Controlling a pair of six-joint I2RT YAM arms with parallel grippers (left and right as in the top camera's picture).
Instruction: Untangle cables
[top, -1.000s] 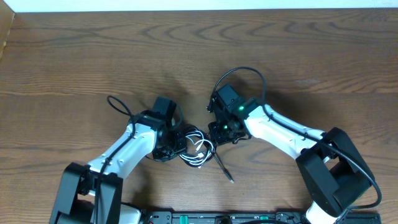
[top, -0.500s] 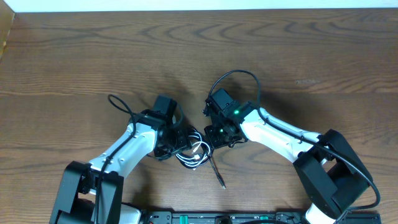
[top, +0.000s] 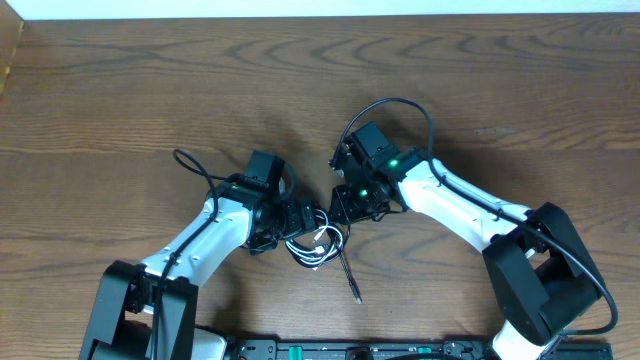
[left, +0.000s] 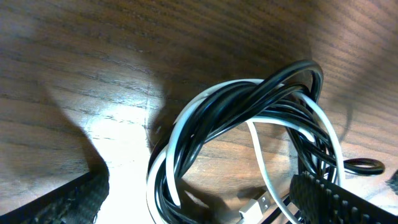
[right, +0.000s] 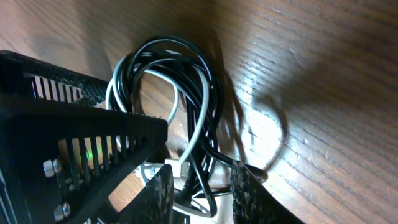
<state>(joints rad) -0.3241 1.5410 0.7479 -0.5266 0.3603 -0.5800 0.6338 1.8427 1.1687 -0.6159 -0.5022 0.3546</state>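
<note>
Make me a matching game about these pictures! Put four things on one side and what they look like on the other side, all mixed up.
Things:
1. black cable
2. white cable
3. left gripper
4. table

What they look like:
A. brown wood
B. one loose end sticks out straight from the tangle
C. jaws wide open
D. has a silvery plug showing

Right pairs: 1-B, 2-D, 3-C, 4-A
</note>
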